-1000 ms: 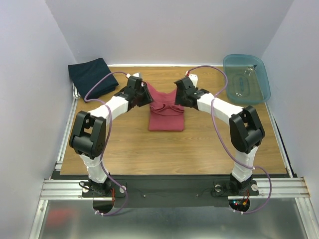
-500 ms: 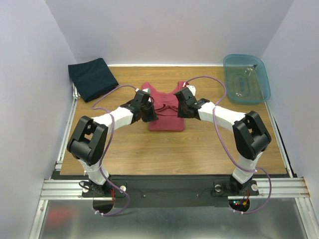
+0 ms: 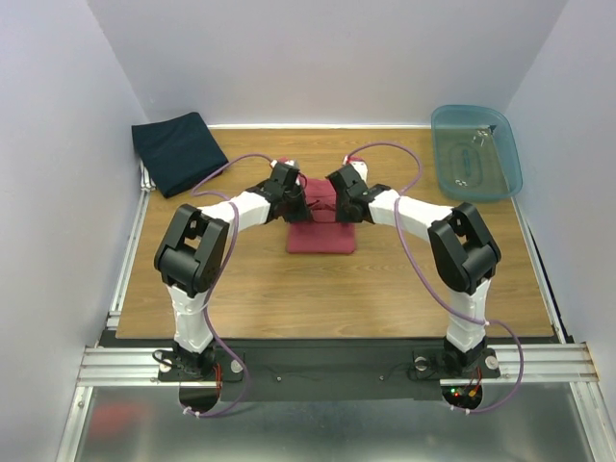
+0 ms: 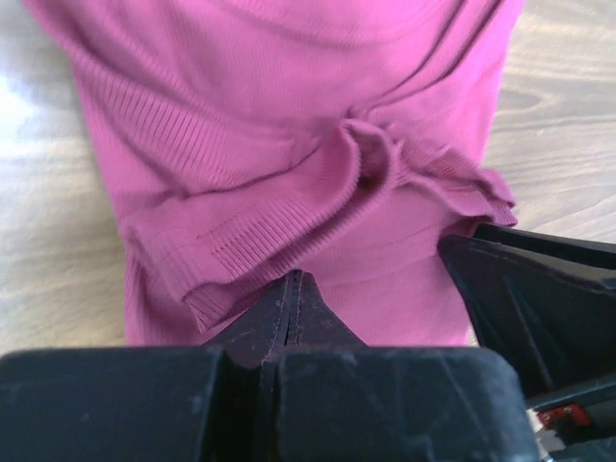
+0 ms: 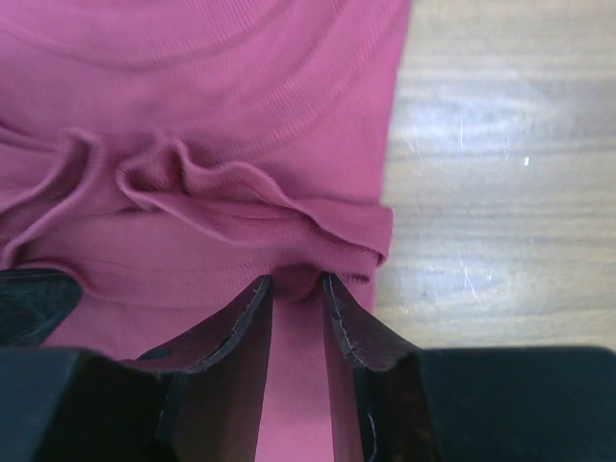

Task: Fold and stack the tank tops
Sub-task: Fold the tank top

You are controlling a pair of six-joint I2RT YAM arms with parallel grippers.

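My left gripper has its fingers pressed flat together at the bunched, ribbed edge of the maroon tank top. A thin layer of cloth seems caught at the tips, since the fabric puckers up right there. My right gripper has its fingers drawn in but not meeting, with the same cloth loose beneath and between them as they open. Only my left gripper seems to hold the top, so the edge cannot yet come up level without twisting or sagging to one side. Both grippers sit low against the wood, because the cloth lies flat and can only be pinched at its ruffled lip.

Outward from my fingers, the top lies in the middle of the table. Its near half is smooth and flat toward my bases, and its far half is gathered under my two wrists. I judge this to be a fold in hand: the far part taken, to be laid over toward the near hem. At the far left the navy tank top sits as a folded square, and I take that as the place for the stack. The blue tub stands at the far right, well apart from the cloth.
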